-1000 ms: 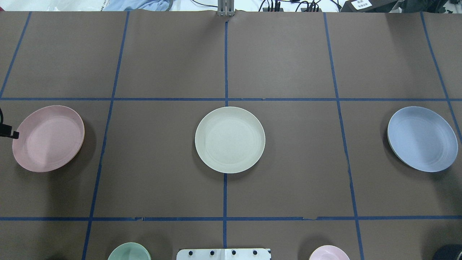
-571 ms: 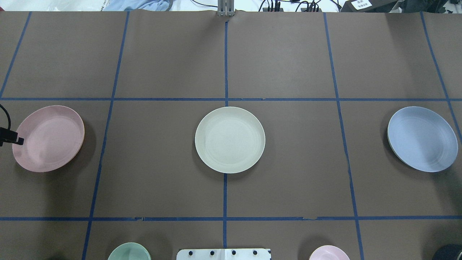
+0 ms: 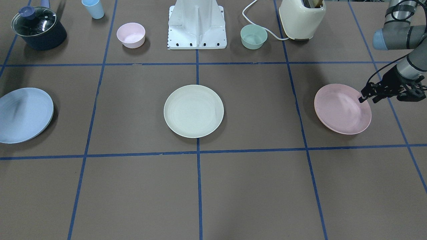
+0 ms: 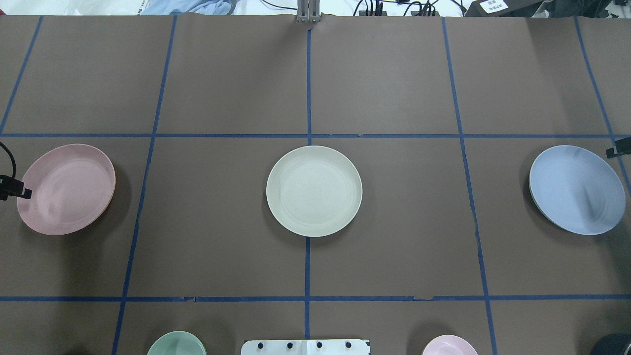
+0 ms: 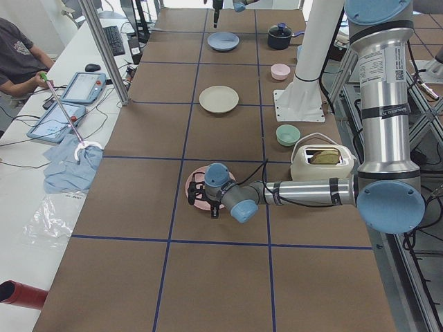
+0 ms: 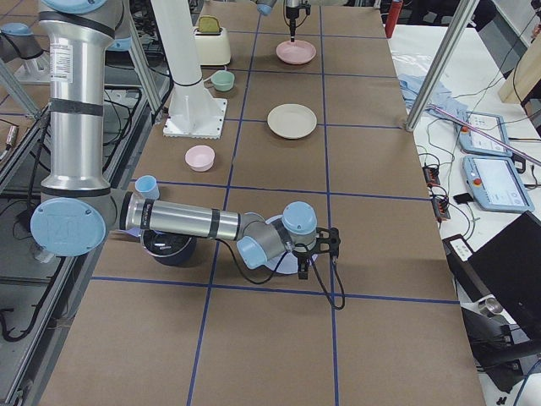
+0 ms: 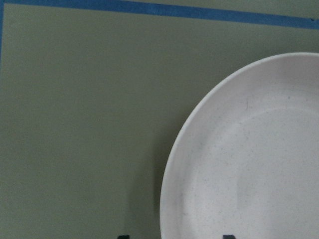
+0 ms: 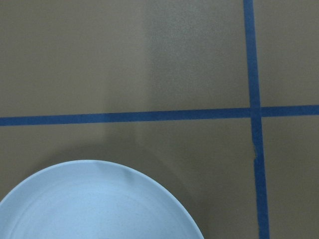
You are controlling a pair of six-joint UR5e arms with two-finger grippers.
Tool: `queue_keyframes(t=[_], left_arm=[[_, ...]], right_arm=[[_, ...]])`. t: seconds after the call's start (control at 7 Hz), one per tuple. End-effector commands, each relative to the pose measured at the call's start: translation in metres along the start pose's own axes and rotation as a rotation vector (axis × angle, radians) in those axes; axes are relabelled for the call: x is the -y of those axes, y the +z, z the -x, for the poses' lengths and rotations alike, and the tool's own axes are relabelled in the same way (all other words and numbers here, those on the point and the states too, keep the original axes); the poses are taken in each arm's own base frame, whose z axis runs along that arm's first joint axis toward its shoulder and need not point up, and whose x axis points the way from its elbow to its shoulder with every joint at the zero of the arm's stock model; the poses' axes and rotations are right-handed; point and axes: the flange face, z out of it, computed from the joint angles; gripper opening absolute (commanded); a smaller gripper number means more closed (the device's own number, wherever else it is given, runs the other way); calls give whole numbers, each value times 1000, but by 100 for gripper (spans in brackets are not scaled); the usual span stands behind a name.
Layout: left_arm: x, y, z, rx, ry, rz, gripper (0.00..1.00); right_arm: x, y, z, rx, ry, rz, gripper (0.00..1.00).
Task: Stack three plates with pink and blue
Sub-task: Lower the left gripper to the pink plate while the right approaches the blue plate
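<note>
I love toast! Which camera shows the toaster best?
The exterior left view: the toaster is near and clear, with something brown in its slot. The front-facing view cuts off its top, the exterior right view shows it small and far, and the overhead and wrist views miss it.

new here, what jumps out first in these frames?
Three matching plates sit in a row across the table's middle: the pink plate at the robot's left, the cream-green plate in the centre, and the blue plate at its right. The left tool is open, and its fingers appear to straddle the pink plate's outer rim. The right tool hangs by the blue plate's far outer edge, and it is open.
</note>
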Motion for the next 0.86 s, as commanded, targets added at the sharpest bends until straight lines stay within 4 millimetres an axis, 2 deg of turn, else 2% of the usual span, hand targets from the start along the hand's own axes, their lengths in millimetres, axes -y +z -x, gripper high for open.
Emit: queue_keyframes(t=[0.0,0.43,0.71], left_arm=[[3,11,1,15,0,8,62],[3,11,-1,12,4,8,0],[0,0,-10,-11,12,3,0]], right_arm=[[1,3,4,10,-3,-3,100],[0,7,3,4,-4,5,100],[-2,11,-4,-6,-1,13,100]])
